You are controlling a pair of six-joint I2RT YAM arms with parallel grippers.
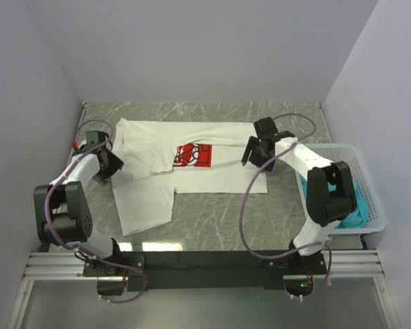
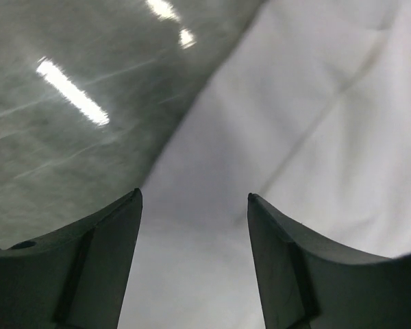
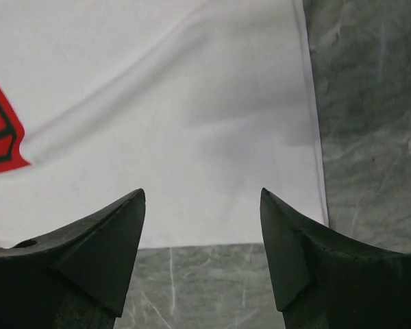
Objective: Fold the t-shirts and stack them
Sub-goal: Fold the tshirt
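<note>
The white t-shirt [image 1: 151, 161] lay flat on the far half of your bench [image 1: 212, 219], with its long axis running from the left edge toward the right edge. Its hem pointed toward the right edge, and what looked like the shoulder end pointed toward the left. A broad flap of cloth at that left end, probably a sleeve, reached toward the near edge. The red square print [image 1: 192, 155] faced up near the shirt's middle.

Your left arm [image 1: 68, 199] had its left jaws spread wide just over the shirt's left border, where white cloth met bare bench, and they gripped nothing. Your right arm [image 1: 308, 164] had its right jaws parted just as wide above the near hem corner, with the hem seam beside the right-hand tip, and they gripped nothing either.

The teal t-shirt [image 1: 353, 209] sat bunched inside the white mesh basket [image 1: 373, 199] at the bench's right edge, partly hidden behind your right arm.
</note>
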